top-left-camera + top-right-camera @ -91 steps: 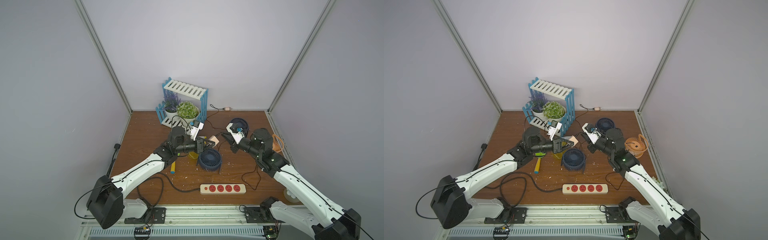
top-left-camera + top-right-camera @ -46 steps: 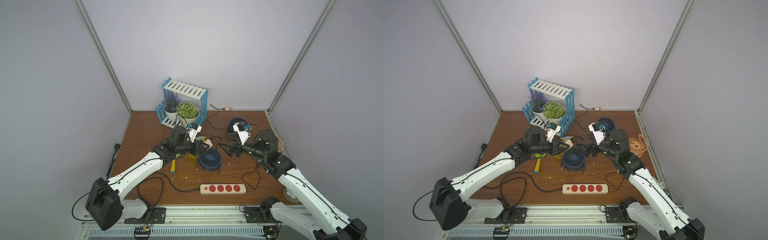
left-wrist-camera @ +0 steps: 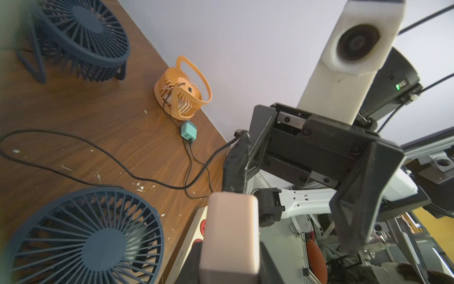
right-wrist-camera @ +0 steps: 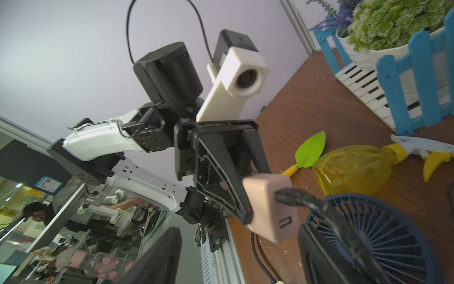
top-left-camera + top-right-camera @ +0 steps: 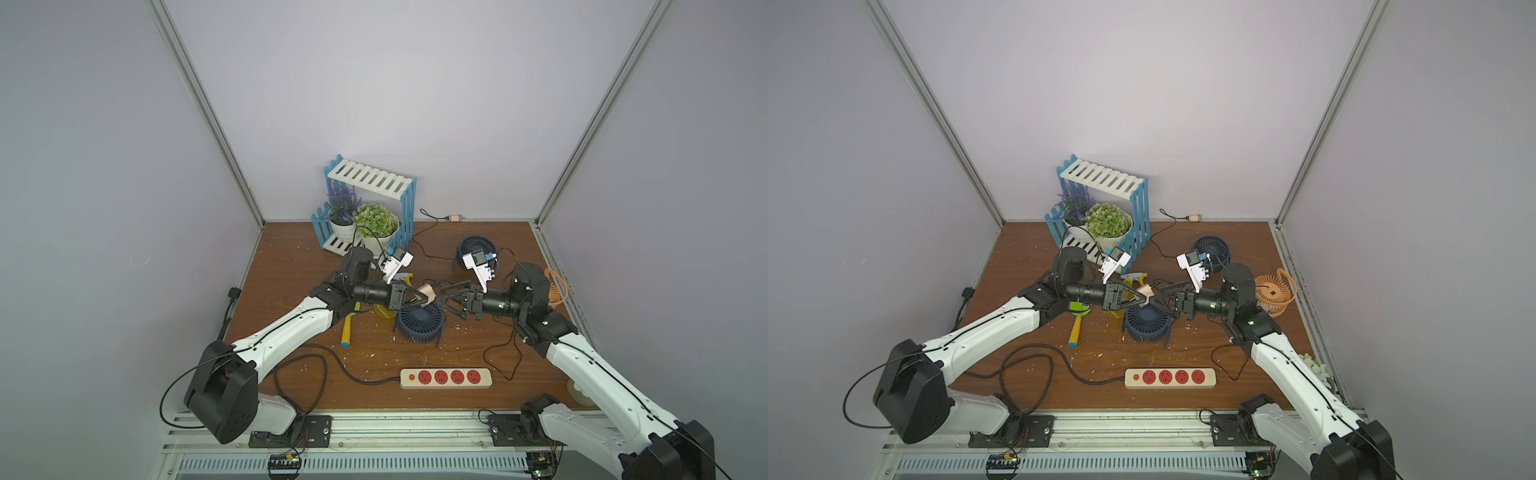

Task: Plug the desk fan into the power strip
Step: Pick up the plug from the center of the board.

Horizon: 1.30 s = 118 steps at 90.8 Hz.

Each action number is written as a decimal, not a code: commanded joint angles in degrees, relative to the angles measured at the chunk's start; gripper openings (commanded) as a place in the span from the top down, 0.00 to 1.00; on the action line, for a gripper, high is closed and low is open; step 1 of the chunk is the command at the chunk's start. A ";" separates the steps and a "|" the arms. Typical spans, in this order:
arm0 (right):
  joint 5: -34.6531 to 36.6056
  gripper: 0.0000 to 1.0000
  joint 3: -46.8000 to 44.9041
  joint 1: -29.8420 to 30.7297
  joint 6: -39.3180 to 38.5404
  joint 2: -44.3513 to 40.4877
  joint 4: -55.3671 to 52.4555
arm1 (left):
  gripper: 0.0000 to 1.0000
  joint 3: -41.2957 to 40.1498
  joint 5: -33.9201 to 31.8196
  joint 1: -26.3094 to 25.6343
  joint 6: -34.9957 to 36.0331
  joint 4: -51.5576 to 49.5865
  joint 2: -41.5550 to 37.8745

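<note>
My left gripper (image 5: 423,296) is shut on a pink plug block (image 5: 427,291), held in the air above a dark blue desk fan (image 5: 419,328) that lies face up. A black cable is plugged into the block (image 4: 270,206). My right gripper (image 5: 441,301) faces it from the opposite side, open, its fingers (image 4: 319,253) flanking the block's end; I cannot tell whether they touch. The cream power strip (image 5: 445,377) with red sockets lies near the table's front edge, and both top views show it (image 5: 1170,377).
A second dark blue fan (image 5: 1212,249) sits at the back and an orange fan (image 5: 1273,293) with a teal plug (image 3: 188,130) at the right edge. A yellow spray bottle (image 4: 353,167), a toy spade (image 5: 347,330) and a blue-white plant stand (image 5: 370,208) lie left of centre. Black cords loop over the table.
My right gripper has opened and swung down to face the left gripper head-on. The left gripper has sunk slightly with the pink block still in it.
</note>
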 commanded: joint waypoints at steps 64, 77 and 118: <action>-13.57 0.46 0.28 -1.90 11.49 6.25 16.59 | 0.93 5.77 4.94 -3.17 8.67 -6.92 -3.88; -17.28 0.65 1.23 -1.31 13.61 8.78 20.30 | 0.93 5.19 3.26 -3.59 8.84 -6.98 -5.06; -19.76 0.71 0.48 0.58 13.01 9.85 21.54 | 0.93 6.73 3.64 -3.57 10.75 -9.56 -3.51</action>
